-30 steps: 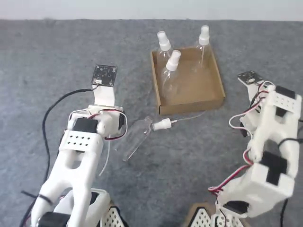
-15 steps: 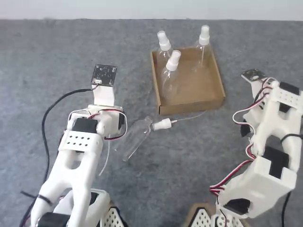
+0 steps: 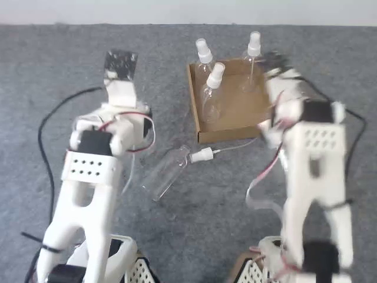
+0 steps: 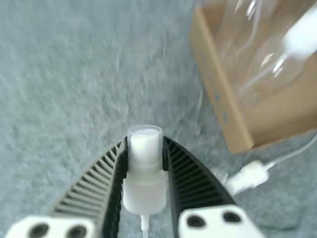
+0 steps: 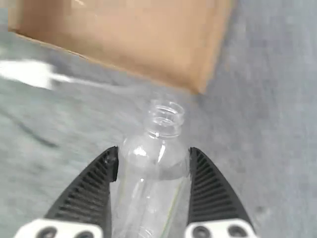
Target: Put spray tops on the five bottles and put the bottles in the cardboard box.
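On the left, the left arm has its jaws clenched on a white spray top, held above the grey worktop. On the right, the right arm has its jaws grasping a clear, uncapped bottle by the body, with the open neck pointing toward a near corner of the cardboard box.

Between the arms, another clear bottle lies on its side on the worktop with no top on. A loose spray top lies just beside its neck, and the thin tube of that top runs right along the box's near wall.

Farther back, three capped bottles stand upright in the box. Two are toward its left side and one is toward the far right.
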Robot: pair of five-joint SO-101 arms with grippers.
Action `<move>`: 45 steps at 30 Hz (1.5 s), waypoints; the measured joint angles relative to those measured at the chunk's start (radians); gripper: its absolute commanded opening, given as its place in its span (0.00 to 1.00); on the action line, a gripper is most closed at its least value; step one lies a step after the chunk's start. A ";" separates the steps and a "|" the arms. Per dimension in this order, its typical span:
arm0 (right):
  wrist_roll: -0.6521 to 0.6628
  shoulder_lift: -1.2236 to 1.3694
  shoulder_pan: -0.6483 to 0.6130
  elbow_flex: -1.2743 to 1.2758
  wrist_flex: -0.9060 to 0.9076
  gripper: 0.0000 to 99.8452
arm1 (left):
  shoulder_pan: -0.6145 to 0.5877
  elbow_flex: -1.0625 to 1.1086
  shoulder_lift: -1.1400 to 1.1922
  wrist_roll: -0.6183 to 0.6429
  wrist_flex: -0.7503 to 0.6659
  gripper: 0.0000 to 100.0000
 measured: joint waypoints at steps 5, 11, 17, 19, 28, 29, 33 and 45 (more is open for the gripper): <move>-0.150 -0.267 -0.236 0.178 -0.101 0.01 | 0.000 -0.272 -0.029 0.000 0.160 0.01; -0.212 -0.419 -0.511 0.402 -0.290 0.01 | 0.000 -0.489 -0.180 0.000 0.250 0.01; -0.212 -0.423 -0.706 0.540 -0.453 0.01 | 0.000 -0.508 -0.301 0.094 0.218 0.01; -0.212 -0.427 -0.741 0.549 -0.482 0.01 | 0.000 -0.508 -0.328 0.146 0.184 0.01; -0.219 -0.439 -0.865 0.620 -0.597 0.01 | -0.003 -0.488 -0.354 0.301 0.086 0.01; -0.229 -0.446 -0.865 0.641 -0.632 0.01 | -0.003 -0.465 -0.358 0.307 0.064 0.01; -0.328 -0.525 -0.873 0.756 -0.804 0.01 | -0.003 -0.361 -0.348 0.318 -0.023 0.01; -0.373 -0.733 -0.873 0.911 -0.879 0.01 | 0.000 -0.163 -0.348 0.376 -0.215 0.01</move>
